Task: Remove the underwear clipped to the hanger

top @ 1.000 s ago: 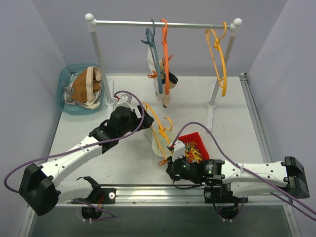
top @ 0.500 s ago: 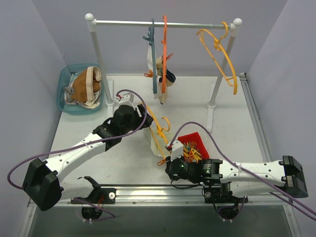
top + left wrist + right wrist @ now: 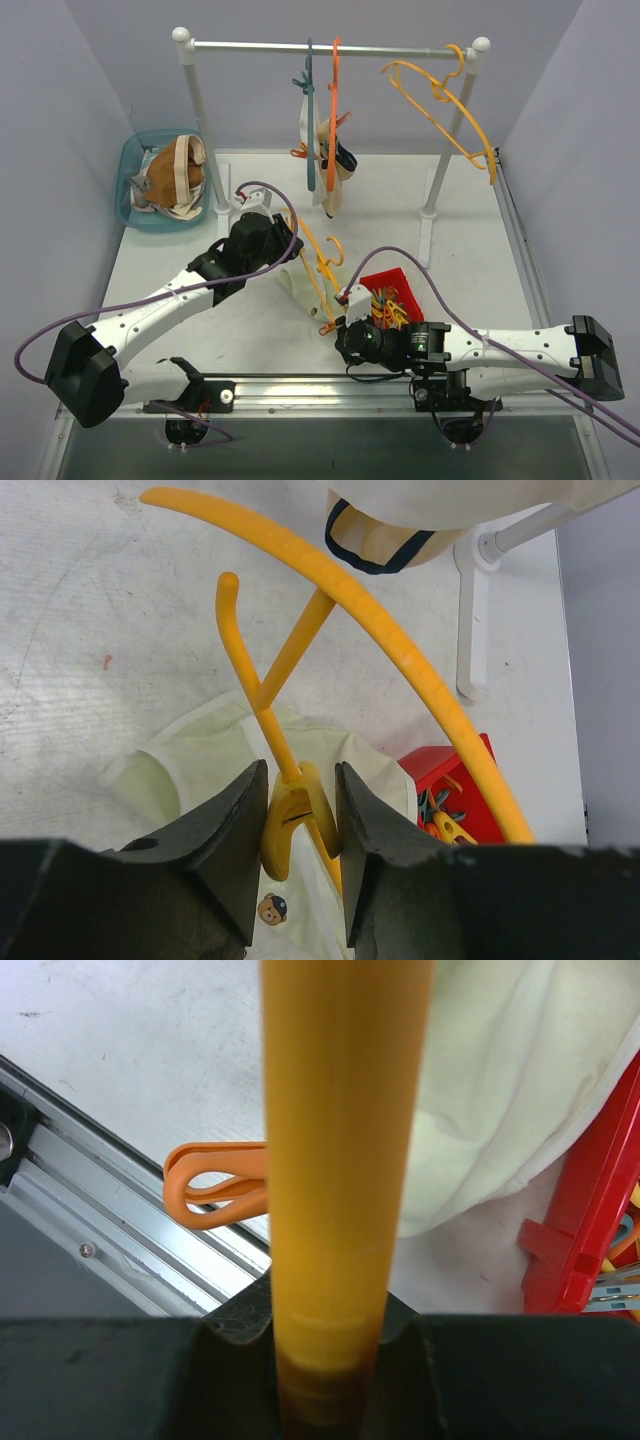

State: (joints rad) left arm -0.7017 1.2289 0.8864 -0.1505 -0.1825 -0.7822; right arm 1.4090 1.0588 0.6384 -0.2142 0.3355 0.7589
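Unclipping step: we are finding left gripper [image 3: 300, 805] pinching yellow clip [image 3: 288, 830] on hanger [image 3: 400, 650], right gripper [image 3: 338, 1345] clamping hanger bar. Cream underwear [image 3: 190, 770] lying beneath clip on table [image 3: 80, 630]. We are judging next: let go of clip, fabric already free.

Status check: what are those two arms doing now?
Left gripper shut on yellow clothespin. Right gripper shut on yellow hanger. Cream underwear now off. Orange clothespin nearby.

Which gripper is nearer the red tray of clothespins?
Right. The right gripper holds the yellow hanger just beside the red tray; the left gripper, pinching a yellow clothespin, is farther off, past the pale underwear.
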